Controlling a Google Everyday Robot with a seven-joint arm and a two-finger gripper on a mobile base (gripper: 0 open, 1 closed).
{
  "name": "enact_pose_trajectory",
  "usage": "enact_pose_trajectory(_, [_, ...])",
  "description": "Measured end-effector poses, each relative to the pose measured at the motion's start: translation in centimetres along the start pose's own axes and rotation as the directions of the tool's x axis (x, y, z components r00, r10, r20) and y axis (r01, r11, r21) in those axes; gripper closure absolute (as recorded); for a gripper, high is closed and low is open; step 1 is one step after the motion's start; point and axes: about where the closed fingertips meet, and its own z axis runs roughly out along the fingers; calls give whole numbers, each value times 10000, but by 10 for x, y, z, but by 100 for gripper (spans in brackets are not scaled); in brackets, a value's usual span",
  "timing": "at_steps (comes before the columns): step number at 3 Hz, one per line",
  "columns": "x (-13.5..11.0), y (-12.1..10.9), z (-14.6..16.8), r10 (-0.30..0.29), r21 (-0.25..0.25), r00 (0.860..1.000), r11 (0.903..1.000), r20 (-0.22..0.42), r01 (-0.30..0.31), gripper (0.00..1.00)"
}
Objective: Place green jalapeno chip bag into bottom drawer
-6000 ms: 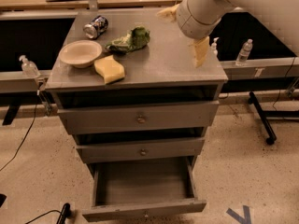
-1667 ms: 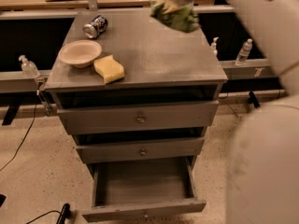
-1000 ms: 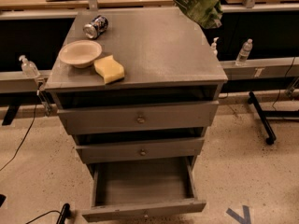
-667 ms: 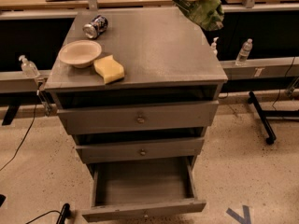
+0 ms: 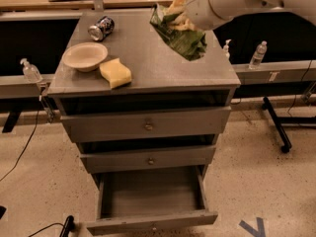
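Note:
The green jalapeno chip bag (image 5: 181,35) hangs in the air above the right part of the cabinet top, crumpled and shiny. My gripper (image 5: 181,14) is shut on the bag's top; the white arm comes in from the upper right. The bottom drawer (image 5: 151,199) is pulled open at the foot of the grey cabinet, and its inside shows nothing in it. The two shallower drawers above it are shut.
On the cabinet top (image 5: 148,68) stand a beige bowl (image 5: 85,56), a yellow sponge block (image 5: 115,73) and a dark soda can (image 5: 101,27) lying on its side. Bottles (image 5: 258,54) stand on ledges to the right and left. A black stand leg (image 5: 274,124) lies at right.
The bag was lifted off the cabinet top by my gripper. In the last second it has come down and forward a little, still held, over the top's right side.

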Motion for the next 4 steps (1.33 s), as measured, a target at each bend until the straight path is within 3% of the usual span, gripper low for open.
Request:
enact_pose_trajectory(1, [-64,51,-11,178,-48,9936,9998,1112,-174,100])
enact_pose_trajectory(2, [-95,92,-11,258,-275,9841,9994,1758,-213,100])
enact_pose_trajectory(3, [-110,149,16,478,-817,9720,9962,2299,-297,100])
enact_pose_trajectory(4, [-110,149,16,468,-825,9723,9962,2292,-285,100])
